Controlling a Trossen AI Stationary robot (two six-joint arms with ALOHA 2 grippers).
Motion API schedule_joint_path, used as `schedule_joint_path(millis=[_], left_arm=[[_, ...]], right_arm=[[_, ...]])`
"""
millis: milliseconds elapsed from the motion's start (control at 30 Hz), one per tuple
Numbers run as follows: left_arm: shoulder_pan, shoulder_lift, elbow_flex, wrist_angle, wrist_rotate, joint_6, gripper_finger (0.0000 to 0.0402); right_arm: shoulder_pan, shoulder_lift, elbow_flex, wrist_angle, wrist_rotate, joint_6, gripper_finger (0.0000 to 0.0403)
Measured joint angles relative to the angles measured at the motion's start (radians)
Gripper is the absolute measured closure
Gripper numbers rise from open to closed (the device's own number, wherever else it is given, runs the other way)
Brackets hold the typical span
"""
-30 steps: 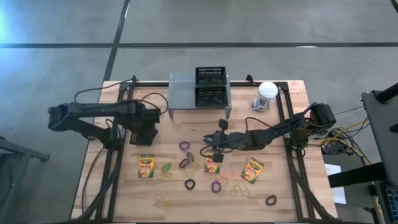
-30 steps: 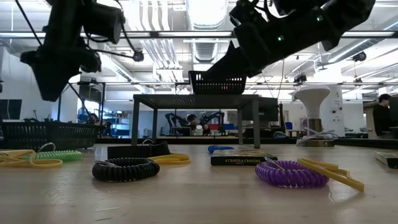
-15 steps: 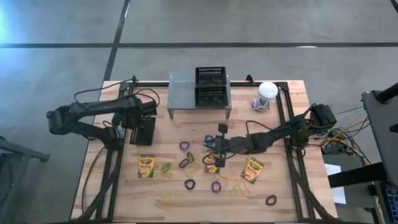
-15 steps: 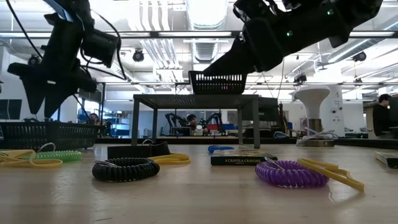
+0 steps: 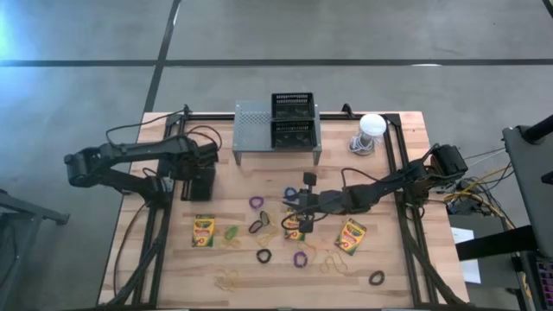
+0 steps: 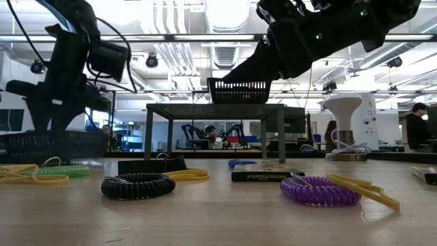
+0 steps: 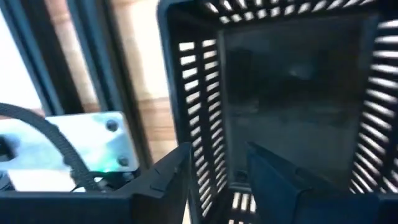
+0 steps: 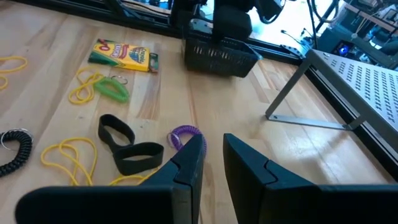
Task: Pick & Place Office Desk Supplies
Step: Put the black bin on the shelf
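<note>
your left gripper [image 5: 200, 170] hangs over the black basket [image 5: 200, 183] at the left side of the table [image 5: 406, 259], just left of the grey mesh rack [image 5: 256, 126]. in the left wrist view its fingers [image 7: 163, 180] stand apart above the basket's open mouth, and you can see nothing between them.

your right gripper [image 5: 295, 204] reaches in from the right to the middle of the table, above the scattered supplies. in the right wrist view its fingers [image 8: 188, 163] are nearly together with a narrow gap, and nothing is caught in it.

the supplies lie on the wood on the near half of the table: one crayon box [image 5: 203, 231] at the left, a second crayon box [image 5: 295, 227] just under the right gripper, a third crayon box [image 5: 351, 237] to the right. a purple band [image 5: 256, 203], a blue band [image 5: 290, 193] and a black band [image 5: 263, 256] sit around the middle, with tan rubber bands [image 5: 230, 278] at the near edge. a white-domed object [image 5: 371, 127] stands at the far right.
</note>
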Motion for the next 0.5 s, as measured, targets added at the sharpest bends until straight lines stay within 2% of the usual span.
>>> schedule_joint_path(millis=[200,300,500], left_arm=[[0.000,-0.001,0.004,0.030,0.026,0.002,0.0263],[-0.001,-0.002,0.017,-0.014,0.078,0.007,0.0265],[0.000,-0.002,0.027,-0.084,0.067,-0.038,0.0266]], right_arm=[[0.000,0.001,-0.001,0.000,0.000,0.000,0.0346],[0.000,0.001,-0.002,0.000,0.000,0.002,0.0346],[0.000,0.001,-0.003,0.000,0.000,-0.004,0.0346]])
